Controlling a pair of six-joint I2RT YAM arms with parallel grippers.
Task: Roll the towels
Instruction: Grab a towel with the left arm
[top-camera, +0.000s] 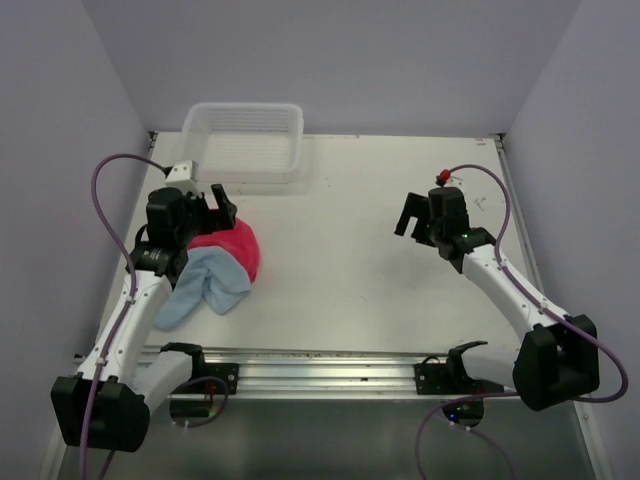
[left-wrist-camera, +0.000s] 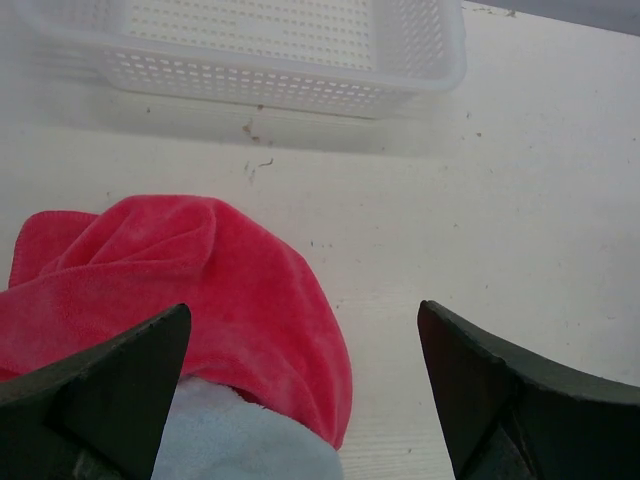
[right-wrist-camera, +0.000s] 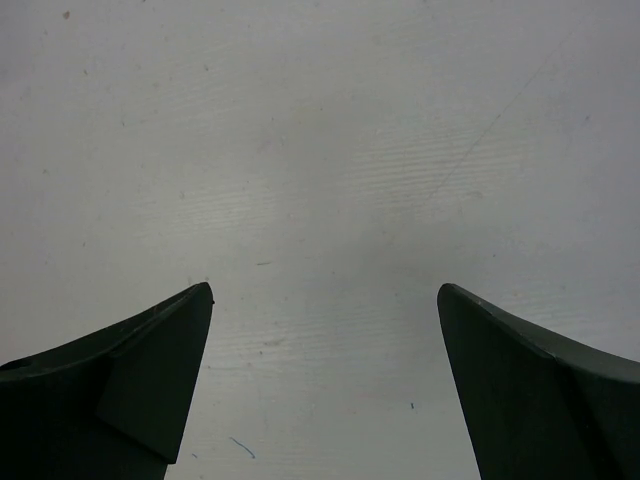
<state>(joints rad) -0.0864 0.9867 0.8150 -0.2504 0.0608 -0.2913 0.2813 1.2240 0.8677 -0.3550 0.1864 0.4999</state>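
Your L jaws stand wide, holding nothing, over the far edge of the pink towel (top-camera: 232, 248). It lies crumpled on the worktop (top-camera: 350, 260), left side, touching the blue towel (top-camera: 205, 285). Clear basket (top-camera: 243, 140) sits near, behind them. R jaws wide too, well apart.

In the left wrist view the basket (left-wrist-camera: 300, 85) and blue towel (left-wrist-camera: 250, 445) run off the edges.
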